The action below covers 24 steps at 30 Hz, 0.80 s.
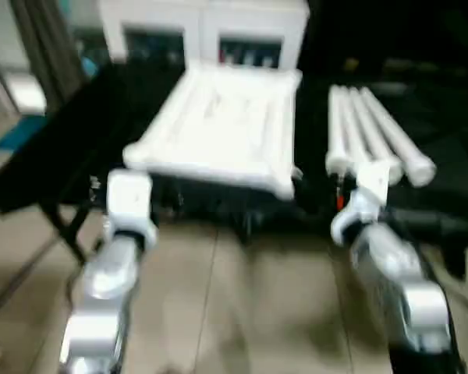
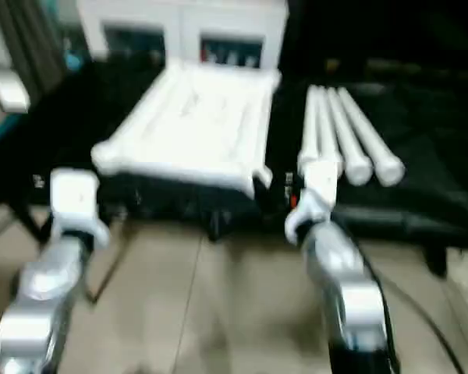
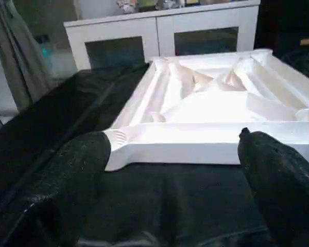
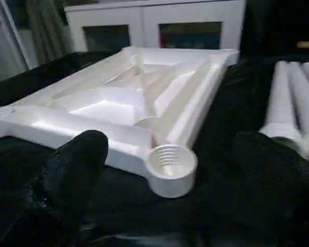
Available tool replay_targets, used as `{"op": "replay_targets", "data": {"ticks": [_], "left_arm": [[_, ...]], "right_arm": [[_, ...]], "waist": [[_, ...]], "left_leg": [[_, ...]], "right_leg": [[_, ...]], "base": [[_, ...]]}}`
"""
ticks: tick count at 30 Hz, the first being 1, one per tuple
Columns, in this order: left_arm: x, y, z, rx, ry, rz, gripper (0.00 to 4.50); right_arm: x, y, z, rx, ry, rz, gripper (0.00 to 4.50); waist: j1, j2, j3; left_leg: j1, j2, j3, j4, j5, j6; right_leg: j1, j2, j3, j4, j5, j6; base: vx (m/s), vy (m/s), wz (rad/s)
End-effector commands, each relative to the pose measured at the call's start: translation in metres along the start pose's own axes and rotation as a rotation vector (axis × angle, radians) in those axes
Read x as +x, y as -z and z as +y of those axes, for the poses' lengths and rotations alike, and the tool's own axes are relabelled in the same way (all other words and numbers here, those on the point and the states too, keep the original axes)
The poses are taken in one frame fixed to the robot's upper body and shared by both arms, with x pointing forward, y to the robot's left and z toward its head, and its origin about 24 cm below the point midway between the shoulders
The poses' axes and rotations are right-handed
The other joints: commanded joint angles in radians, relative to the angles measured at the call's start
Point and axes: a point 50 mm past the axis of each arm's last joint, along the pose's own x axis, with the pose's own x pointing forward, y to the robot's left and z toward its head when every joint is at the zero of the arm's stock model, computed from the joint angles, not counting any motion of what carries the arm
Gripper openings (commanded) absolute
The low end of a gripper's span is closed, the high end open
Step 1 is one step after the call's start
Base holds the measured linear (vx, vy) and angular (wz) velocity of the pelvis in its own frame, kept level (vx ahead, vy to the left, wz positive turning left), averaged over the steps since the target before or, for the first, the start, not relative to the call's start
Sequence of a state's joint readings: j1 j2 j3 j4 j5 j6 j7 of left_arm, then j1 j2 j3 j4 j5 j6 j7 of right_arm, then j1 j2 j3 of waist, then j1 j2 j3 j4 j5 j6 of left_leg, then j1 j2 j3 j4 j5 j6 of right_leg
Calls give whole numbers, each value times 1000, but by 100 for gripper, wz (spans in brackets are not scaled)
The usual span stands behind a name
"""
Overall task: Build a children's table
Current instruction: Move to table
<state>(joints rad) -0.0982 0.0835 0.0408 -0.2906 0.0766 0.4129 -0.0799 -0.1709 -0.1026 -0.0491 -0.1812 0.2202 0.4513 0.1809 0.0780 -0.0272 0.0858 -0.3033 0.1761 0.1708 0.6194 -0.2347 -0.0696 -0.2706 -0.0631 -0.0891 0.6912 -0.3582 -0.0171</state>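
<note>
From the head cameras you see the children's table top (image 1: 222, 128) lying underside up on a black-draped surface (image 1: 70, 148), with its white legs (image 1: 370, 136) laid side by side just to its right and a white glass-door cabinet (image 1: 203, 31) behind. Your two silver forearms reach toward the surface's near edge, neither touching anything. In the left wrist view, the left gripper (image 3: 175, 170) has its jaws spread wide and empty, framing the top's near left corner. In the right wrist view, the right gripper (image 4: 170, 170) is likewise wide open and empty, with a threaded corner socket (image 4: 170, 163) between its fingers (image 4: 74, 164) and the legs off to one side. The step in hand looks like fetching a leg (my reading, not something shown): swing the right arm over to the nearest leg, grip it mid-shaft, then bring its end squarely to that socket.
</note>
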Motion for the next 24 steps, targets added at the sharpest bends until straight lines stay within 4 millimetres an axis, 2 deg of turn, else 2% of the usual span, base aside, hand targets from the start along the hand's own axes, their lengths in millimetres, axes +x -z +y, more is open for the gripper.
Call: {"op": "replay_targets", "data": {"ticks": [1, 2, 3, 4, 5, 6, 7, 8, 9, 10, 11, 12, 13, 14, 15, 16, 17, 18, 19, 20, 21, 22, 23, 24], "left_arm": [[2, -3, -1, -2, 17, -8, 450], [2, -4, 1, -11, 4, -8, 450], [2, -6, 0, -33, 8, -14, 450], [3, -5, -1, -47, 13, -12, 450], [3, -4, -2, -39, 15, -9, 450], [3, -2, -4, -28, 21, -7, 450], [2, -2, -5, -26, 29, -6, 450], [2, -2, -6, -26, 38, -7, 450], [1, -2, -6, -37, 37, -7, 450], [0, -2, -5, -44, 34, -7, 450], [0, -2, -5, -45, 34, -7, 450], [-1, -1, -4, -49, 27, -1, 450], [-2, 2, -4, -41, 25, 8, 450], [-3, 6, -4, -27, 27, 20, 450], [-3, 9, -5, -11, 36, 35, 450], [-3, 10, -6, 3, 45, 46, 450], [-3, 11, -7, 6, 47, 48, 450], [-3, 12, -7, 15, 52, 56, 450], [-3, 13, -7, 18, 53, 59, 450], [-2, 14, -8, 30, 63, 62, 450], [-2, 14, -8, 29, 67, 61, 450], [-2, 13, -9, 27, 75, 60, 450], [-1, 12, -9, 30, 82, 55, 450], [-1, 12, -9, 30, 82, 55, 450]], "right_arm": [[-1, 3, -1, -11, 32, 11, 445], [-1, 4, 1, -5, 31, 11, 445], [1, 2, 2, -4, 16, -3, 445], [3, 0, 3, -11, 9, -13, 445], [5, -1, 3, -17, 7, -16, 445], [7, -1, 2, -22, 9, -18, 445], [8, -3, 2, -22, 10, -24, 445], [9, -6, 2, -19, 10, -33, 445], [11, -9, 2, -17, 9, -41, 445], [13, -11, 2, -16, 8, -46, 445], [13, -11, 2, -15, 8, -46, 445], [14, -12, 2, -19, 7, -50, 445], [15, -13, 2, -20, 6, -51, 445], [16, -14, 2, -26, 3, -50, 445], [16, -14, 1, -25, 4, -50, 445], [16, -14, 0, -22, 6, -50, 445], [16, -14, 0, -21, 7, -50, 445], [16, -14, -1, -20, 9, -50, 445], [16, -14, -1, -20, 10, -50, 445], [16, -13, -2, -17, 17, -46, 445], [16, -12, -2, -16, 17, -46, 445], [16, -12, -1, -14, 16, -44, 445], [16, -10, -1, -19, 9, -39, 445], [16, -10, -1, -19, 9, -39, 445]], "waist": [[29, -2, -36], [49, 15, -55], [38, 20, -66], [39, 39, -74], [22, 78, -84], [-17, 85, -85], [-47, 95, -95], [-56, 84, -127], [-68, 79, -125], [-71, 66, -116], [-71, 58, -111], [-69, 22, -98], [-64, -1, -90], [-27, -63, -109], [-20, -46, -104], [-18, -39, -95], [-19, -31, -87], [-15, -9, -79], [-15, -2, -75], [-15, 52, -68], [-21, 84, -76], [-74, 110, -91], [-70, 101, -111], [-76, 97, -108]], "left_leg": [[-40, 3, -19, 87, -218, 91], [-134, -5, -60, 87, -82, 102], [-126, -3, -58, 49, -40, 111], [-101, 6, -54, 10, -11, 116], [-29, 38, -78, -73, -22, 123], [22, 74, -143, -98, -16, 192], [103, 122, -204, -114, -84, 262], [171, 157, -244, -84, -87, 407], [149, 144, -246, -73, 74, 512], [128, 120, -224, -81, 154, 547], [111, 104, -202, -91, 160, 541], [67, 31, -131, -88, 70, 465], [35, -24, -84, -74, -38, 406], [-66, -132, -50, 79, -176, 310], [-105, -104, -88, 144, -71, 172], [-119, -99, -93, 146, -41, 145], [-118, -89, -98, 146, -19, 122], [-113, -58, -101, 124, 27, 97], [-114, -46, -100, 101, 47, 102], [-75, -1, -95, -11, 35, 107], [-43, 25, -116, -71, -70, 86], [33, 79, -216, -123, -346, 116], [87, 107, -246, -109, -407, 200], [88, 105, -238, -103, -383, 238]], "right_leg": [[29, -211, 167, -280, -938, -37], [114, -175, 157, -230, -665, -108], [115, -130, 114, -223, -468, -159], [108, -105, 84, -219, -387, -170], [72, -27, 21, -188, -236, -122], [22, 24, -2, -106, -139, -83], [-53, 26, -8, -26, -135, -49], [-123, 0, 12, 38, -100, 25], [-172, -15, 25, 77, -32, 95], [-199, -25, 38, 86, 35, 120], [-203, -26, 45, 81, 77, 114], [-171, -34, 71, -14, 205, 50], [-126, -47, 97, -84, 218, 28], [18, -115, 212, -178, -99, 65], [51, -153, 223, -170, -247, -64], [60, -153, 212, -171, -231, -91], [52, -163, 206, -185, -232, -134], [37, -167, 179, -209, -267, -227], [34, -156, 161, -219, -296, -246], [31, -103, 80, -235, -384, -212], [25, -37, 43, -193, -310, -155], [-57, 38, 2, -15, -163, -78], [-111, 21, 18, 40, -71, -4], [-130, 13, 24, 43, -29, 27]], "base": [[113, -38, -14], [142, 2, -1], [142, 2, -1], [129, 37, 14], [190, 70, 11], [190, 70, 11], [237, 56, 3], [210, -5, -7], [210, -5, -7], [168, -34, -21], [160, -53, -14], [160, -53, -14], [157, -99, 0], [172, -95, 5], [172, -95, 5], [193, -69, -4], [173, -50, -6], [173, -50, -6], [161, 0, -1], [193, 81, 0], [193, 81, 0], [189, 132, -10], [183, 94, -2], [183, 94, -2]]}}
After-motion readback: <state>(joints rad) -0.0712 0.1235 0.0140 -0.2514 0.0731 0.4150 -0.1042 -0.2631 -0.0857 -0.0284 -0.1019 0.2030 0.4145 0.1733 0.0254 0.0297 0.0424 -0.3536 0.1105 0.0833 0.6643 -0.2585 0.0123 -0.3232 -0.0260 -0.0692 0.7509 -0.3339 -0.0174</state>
